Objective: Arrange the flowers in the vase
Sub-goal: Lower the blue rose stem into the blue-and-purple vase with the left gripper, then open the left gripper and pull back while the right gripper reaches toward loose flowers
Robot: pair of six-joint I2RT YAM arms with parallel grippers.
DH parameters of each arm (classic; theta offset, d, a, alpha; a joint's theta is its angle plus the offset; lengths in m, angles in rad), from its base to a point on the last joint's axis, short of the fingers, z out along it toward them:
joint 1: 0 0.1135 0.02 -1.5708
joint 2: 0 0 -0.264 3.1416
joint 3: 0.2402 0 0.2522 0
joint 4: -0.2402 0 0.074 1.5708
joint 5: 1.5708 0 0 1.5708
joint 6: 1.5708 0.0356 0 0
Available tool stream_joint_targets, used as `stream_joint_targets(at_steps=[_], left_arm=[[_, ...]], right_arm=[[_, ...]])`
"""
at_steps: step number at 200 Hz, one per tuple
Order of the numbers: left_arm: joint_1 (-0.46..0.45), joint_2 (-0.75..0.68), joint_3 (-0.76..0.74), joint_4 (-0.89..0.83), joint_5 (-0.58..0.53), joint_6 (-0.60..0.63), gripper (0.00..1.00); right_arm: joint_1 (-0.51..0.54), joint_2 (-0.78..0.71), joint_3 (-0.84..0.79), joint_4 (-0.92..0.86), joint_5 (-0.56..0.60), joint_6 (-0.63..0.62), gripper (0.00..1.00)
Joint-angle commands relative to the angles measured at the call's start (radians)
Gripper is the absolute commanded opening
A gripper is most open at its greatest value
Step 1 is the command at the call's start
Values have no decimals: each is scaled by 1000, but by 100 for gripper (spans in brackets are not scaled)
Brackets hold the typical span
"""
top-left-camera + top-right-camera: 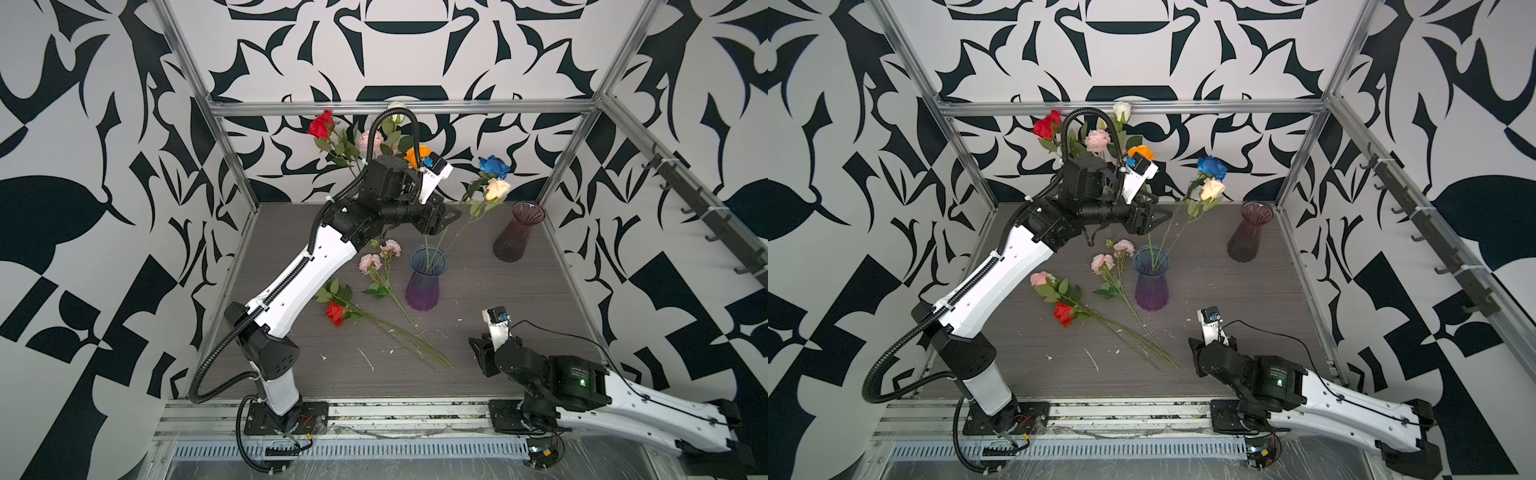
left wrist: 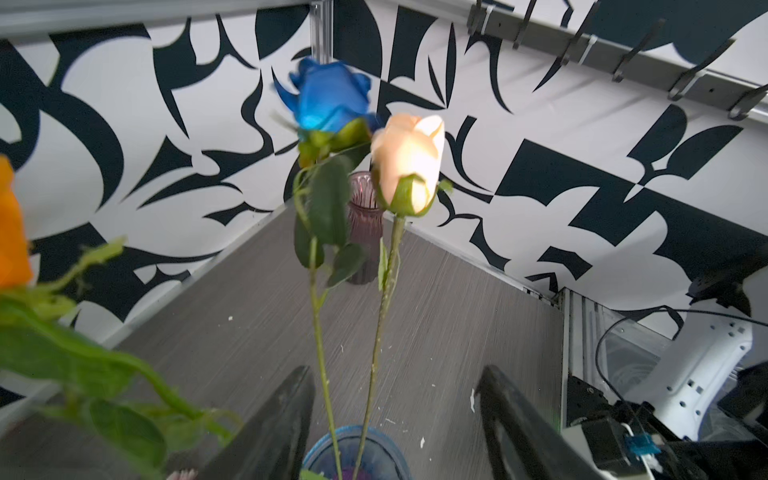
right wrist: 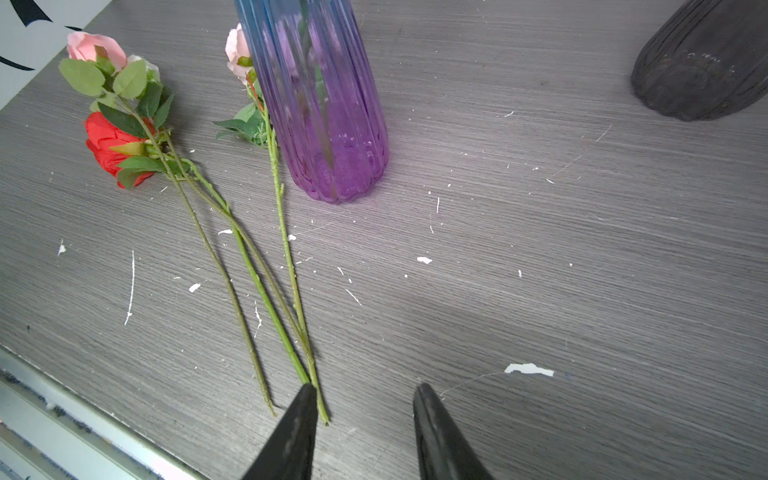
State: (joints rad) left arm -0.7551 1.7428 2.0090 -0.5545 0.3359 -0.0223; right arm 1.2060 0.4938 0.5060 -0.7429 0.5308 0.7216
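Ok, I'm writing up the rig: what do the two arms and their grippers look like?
Both arms have white shells over black joints. The left arm carries a thick black ribbed hose; the right arm has thin black cables and a small green light. The left gripper and right gripper have black, tapered fingers.

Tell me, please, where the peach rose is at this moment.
In both top views the peach rose stands in the blue-purple vase near the table's middle, its bloom leaning right, below the blue rose and left of the dark vase.
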Motion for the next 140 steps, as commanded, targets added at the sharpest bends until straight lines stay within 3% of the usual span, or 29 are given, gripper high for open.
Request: stream_joint_targets(at_steps=[1, 27, 67, 103, 140], left_arm=[[-1, -73, -75, 3, -39, 3, 69], [14, -146, -146, 30, -112, 5, 70], [71, -300, -356, 105, -121, -97, 69], [85, -550, -694, 219, -155, -233, 69], [88, -863, -1072, 275, -216, -415, 68]], right_arm=[[1, -8, 14, 14, 4, -11, 42], [1, -1, 15, 17, 2, -14, 42], [1, 25, 10, 37, -19, -21, 42], [1, 97, 7, 103, -79, -57, 41], [3, 297, -42, 344, -270, -65, 40]])
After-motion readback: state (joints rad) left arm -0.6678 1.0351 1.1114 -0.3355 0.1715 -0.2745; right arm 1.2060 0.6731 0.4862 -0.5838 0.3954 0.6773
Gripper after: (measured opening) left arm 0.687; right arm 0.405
